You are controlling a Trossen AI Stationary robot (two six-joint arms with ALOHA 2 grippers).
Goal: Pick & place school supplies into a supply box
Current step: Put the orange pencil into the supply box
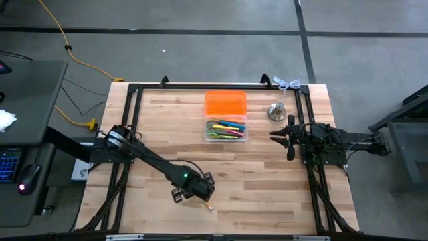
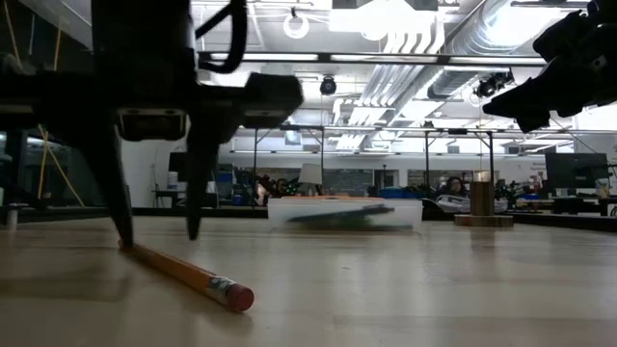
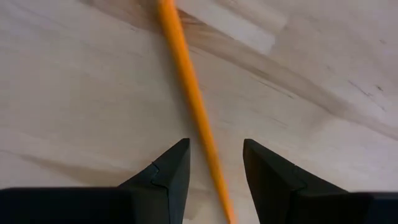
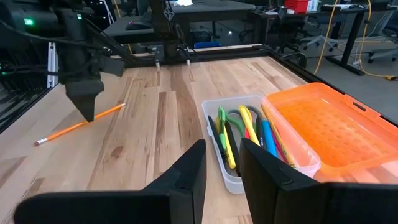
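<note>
A yellow pencil (image 3: 186, 81) with a pink eraser end (image 2: 236, 295) lies flat on the wooden table near its front edge. My left gripper (image 3: 216, 144) points down over it, open, with one finger on each side of the pencil's shaft and its tips low over the table (image 2: 159, 236). The clear supply box (image 1: 207, 130) stands at the table's far middle with several coloured pens and pencils inside. Its orange lid (image 1: 225, 104) lies just behind it. My right gripper (image 4: 222, 149) waits open at the table's right, beside the box.
A small silver bell-shaped object (image 1: 277, 111) stands right of the orange lid, close to my right gripper (image 1: 277, 134). A black frame (image 1: 134, 94) borders the table's left, far and right sides. Bare wood lies between the pencil (image 1: 209, 205) and the box.
</note>
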